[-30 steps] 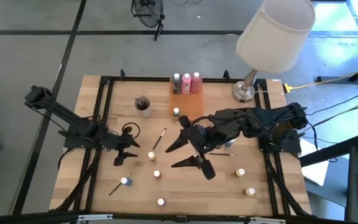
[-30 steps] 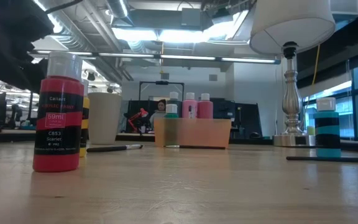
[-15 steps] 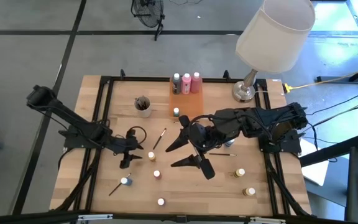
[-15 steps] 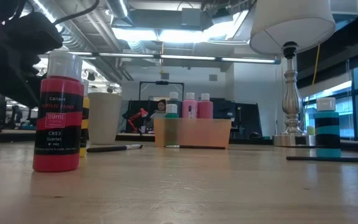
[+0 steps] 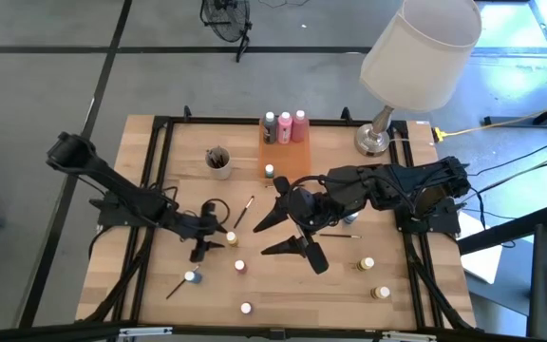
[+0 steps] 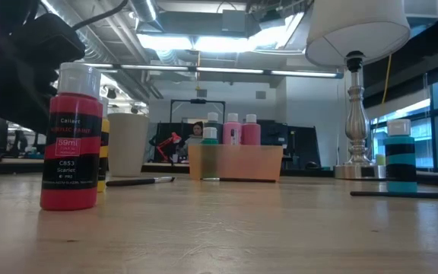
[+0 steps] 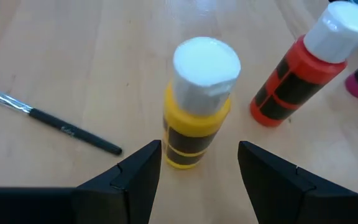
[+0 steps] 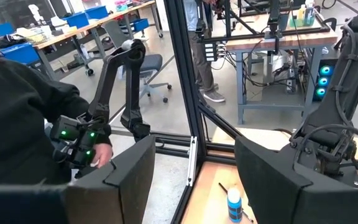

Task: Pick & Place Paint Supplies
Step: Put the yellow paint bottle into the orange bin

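left gripper (image 7: 197, 168) open, fingers just short of the yellow paint bottle (image 7: 197, 102) at table left-centre, lined up to close on it. red paint bottle (image 7: 300, 71) just beside, may crowd one finger; paintbrush (image 7: 51, 121) lies clear. right gripper (image 5: 288, 233) open, idle mid-table. orange tray (image 5: 286, 157) far centre holds four bottles.

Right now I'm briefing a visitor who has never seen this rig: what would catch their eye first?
Probably the left gripper, open and reaching toward a yellow paint pot with a white cap on the wooden table, left of centre. Next, the big white lampshade over the far right corner, and the translucent orange tray at the far edge holding three taller squeeze bottles.
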Available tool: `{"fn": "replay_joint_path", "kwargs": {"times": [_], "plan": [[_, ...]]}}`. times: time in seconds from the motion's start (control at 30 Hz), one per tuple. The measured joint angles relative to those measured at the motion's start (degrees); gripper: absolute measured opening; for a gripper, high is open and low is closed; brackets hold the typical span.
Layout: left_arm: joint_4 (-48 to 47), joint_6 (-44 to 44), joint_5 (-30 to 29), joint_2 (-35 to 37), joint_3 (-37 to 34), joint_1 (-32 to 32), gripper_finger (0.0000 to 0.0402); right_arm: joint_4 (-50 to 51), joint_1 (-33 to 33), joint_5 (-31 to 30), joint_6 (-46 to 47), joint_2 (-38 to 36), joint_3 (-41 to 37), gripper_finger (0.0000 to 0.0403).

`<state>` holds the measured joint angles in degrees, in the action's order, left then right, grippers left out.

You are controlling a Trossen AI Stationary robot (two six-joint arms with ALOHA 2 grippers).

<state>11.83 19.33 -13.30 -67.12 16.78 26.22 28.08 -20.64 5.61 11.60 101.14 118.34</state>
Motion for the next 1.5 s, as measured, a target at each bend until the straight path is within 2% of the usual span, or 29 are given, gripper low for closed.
{"fn": "replay_joint_path", "kwargs": {"times": [0.43,0.7,1.17,1.3,1.5], "plan": [[9.63,-0.23,-0.38,-7.16,0.0,-0.04,0.0211,1.05,-0.02,0.63,1.8,-0.02,-0.02,0.0224],[17.82,-4.05,-1.79,-11.54,0.0,-0.32,0.021,1.38,-0.02,0.67,2.82,-0.02,-0.01,0.0224],[22.32,-4.94,4.32,-15.25,0.0,-3.98,0.0206,1.55,-0.02,2.12,3.89,-0.02,-0.02,0.0224],[22.55,-5.05,5.43,-15.44,0.0,-4.59,0.0188,1.62,-0.02,2.12,3.89,-0.02,-0.01,0.0224],[22.65,-5.6,5.51,-15.44,0.0,-4.68,0.0141,2.01,-0.02,2.1,3.81,-0.02,0.0,0.0224]]}}
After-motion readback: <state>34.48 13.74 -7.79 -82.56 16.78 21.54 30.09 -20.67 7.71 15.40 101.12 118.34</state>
